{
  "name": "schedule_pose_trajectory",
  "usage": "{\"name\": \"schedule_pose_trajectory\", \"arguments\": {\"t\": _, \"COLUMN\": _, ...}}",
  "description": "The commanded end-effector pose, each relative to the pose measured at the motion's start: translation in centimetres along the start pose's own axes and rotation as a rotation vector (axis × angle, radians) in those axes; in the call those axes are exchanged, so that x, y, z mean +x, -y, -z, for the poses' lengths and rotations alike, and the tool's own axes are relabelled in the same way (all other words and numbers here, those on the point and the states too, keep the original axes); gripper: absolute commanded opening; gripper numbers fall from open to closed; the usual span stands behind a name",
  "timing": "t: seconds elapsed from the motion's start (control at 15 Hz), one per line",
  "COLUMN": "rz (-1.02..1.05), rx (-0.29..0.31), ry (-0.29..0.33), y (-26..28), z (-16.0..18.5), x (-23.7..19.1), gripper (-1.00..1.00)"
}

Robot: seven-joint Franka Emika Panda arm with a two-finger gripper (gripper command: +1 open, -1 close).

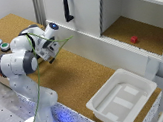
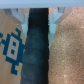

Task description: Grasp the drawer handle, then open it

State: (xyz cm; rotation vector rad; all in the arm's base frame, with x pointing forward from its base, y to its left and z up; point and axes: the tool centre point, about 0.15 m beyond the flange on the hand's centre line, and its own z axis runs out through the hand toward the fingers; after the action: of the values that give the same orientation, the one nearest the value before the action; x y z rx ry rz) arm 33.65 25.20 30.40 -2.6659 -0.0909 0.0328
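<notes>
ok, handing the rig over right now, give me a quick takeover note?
Tool: partly open, something dark between the fingers. In the exterior view it is visible at the end of the arm, which sits low over the cork counter.
Black handle: on the closed white front panel, at the exterior view's upper middle, untouched and apart from the arm.
Also there: small red object in the open compartment, empty white bin on the counter.
Done: nothing visible yet.
Left: reach the handle, grasp it, pull open.
</notes>
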Motion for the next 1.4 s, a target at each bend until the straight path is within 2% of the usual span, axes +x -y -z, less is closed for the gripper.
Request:
{"name": "schedule_pose_trajectory", "arguments": {"t": 0.0, "rz": -0.010, "rx": -0.001, "ry": -0.003, "y": -5.8, "z": -1.7, "x": -1.6, "gripper": -1.00}}
{"name": "schedule_pose_trajectory", "arguments": {"t": 0.33, "rz": -0.031, "rx": -0.030, "ry": 0.006, "y": -7.9, "z": -0.5, "x": -2.0, "gripper": -1.00}}
{"name": "schedule_pose_trajectory", "arguments": {"t": 0.8, "rz": -0.068, "rx": -0.025, "ry": 0.001, "y": -10.4, "z": 0.6, "x": -2.6, "gripper": -1.00}}
{"name": "schedule_pose_trajectory", "arguments": {"t": 1.33, "rz": -0.103, "rx": -0.048, "ry": 0.000, "y": -12.7, "z": 2.5, "x": -3.2, "gripper": -1.00}}
